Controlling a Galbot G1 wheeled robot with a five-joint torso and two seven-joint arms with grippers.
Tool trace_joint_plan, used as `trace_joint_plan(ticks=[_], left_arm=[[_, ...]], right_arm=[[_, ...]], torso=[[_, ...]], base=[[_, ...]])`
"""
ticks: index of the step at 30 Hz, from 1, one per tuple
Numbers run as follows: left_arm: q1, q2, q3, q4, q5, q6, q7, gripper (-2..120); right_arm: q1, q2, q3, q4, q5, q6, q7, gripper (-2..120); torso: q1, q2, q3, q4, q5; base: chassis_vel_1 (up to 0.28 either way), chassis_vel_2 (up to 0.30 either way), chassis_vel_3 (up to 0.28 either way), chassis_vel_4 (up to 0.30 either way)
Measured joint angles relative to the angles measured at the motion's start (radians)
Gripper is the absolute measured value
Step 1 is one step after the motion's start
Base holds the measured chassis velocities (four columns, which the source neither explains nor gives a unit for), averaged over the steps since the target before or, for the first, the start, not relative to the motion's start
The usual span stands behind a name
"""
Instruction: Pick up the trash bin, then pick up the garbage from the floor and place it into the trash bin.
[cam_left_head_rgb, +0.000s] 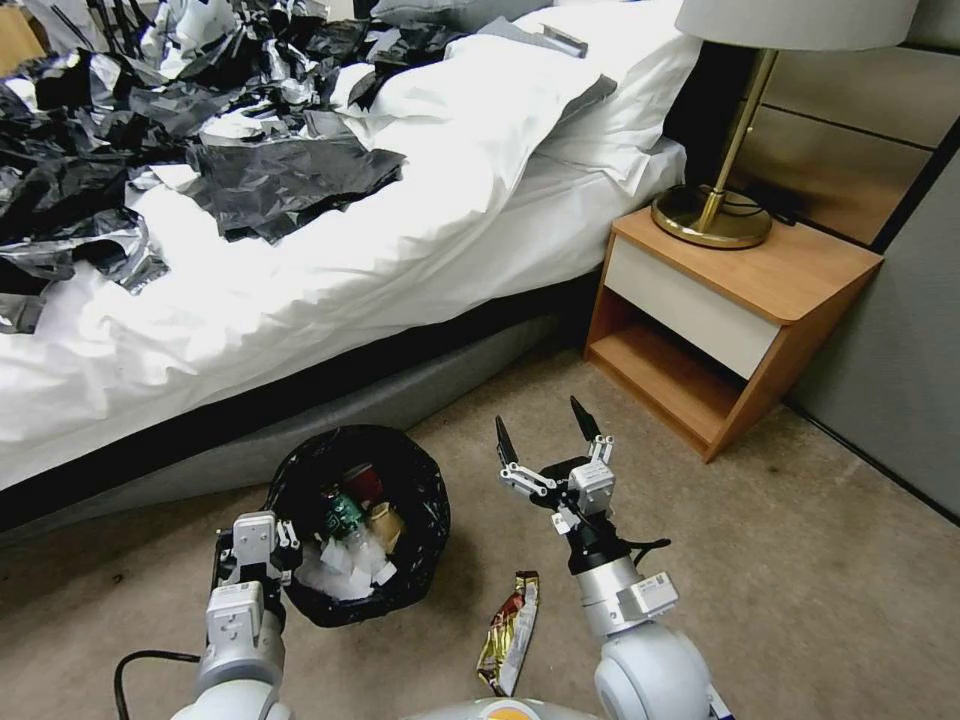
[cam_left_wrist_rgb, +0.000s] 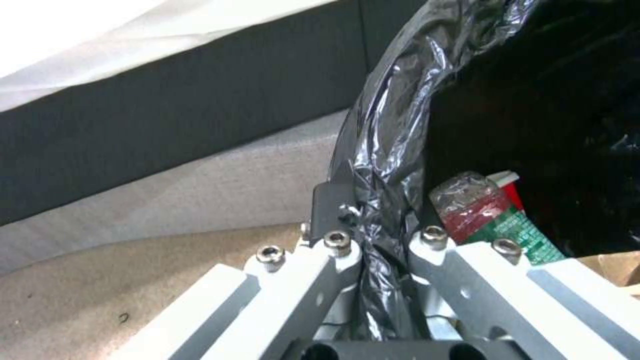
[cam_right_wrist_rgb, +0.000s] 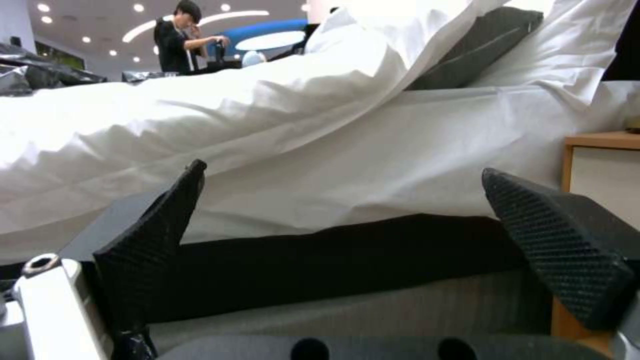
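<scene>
Two arms are at work here. My left end effector (cam_left_head_rgb: 262, 545) is clamped on the near-left rim of the trash bin (cam_left_head_rgb: 420, 500), pinching the black liner so the bin stays up and its mouth stays open beside the bed (cam_left_head_rgb: 300, 260). My right end effector (cam_left_head_rgb: 548, 432) hangs over the floor (cam_left_head_rgb: 800, 560) with its fingers spread wide and nothing between them. One long shiny wrapper (cam_left_head_rgb: 510, 630) lies on the carpet just right of the bin, near my base.
</scene>
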Motion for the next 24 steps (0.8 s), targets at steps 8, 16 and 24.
trace_joint_plan(ticks=[8,16,24], left_arm=[[0.0,-0.001,-0.002,0.0,0.0,-0.001,0.0,1],[0.0,-0.001,-0.002,0.001,-0.001,-0.002,0.0,1],[0.0,-0.002,-0.002,0.002,0.0,-0.002,0.0,1]], right_arm=[[0.0,0.002,0.001,0.0,0.001,-0.001,0.0,100],[-0.001,0.003,0.001,-0.008,0.001,0.009,0.0,100],[0.001,0.006,0.001,-0.01,0.001,0.018,-0.001,100]], torso=[[0.0,0.0,0.0,0.0002,0.0],[0.0,0.0,0.0,0.0001,-0.0001],[0.0,0.0,0.0,0.0001,0.0]], base=[[0.097,-0.096,-0.1,0.111],[0.212,-0.217,-0.223,0.208],[0.125,-0.116,-0.126,0.133]])
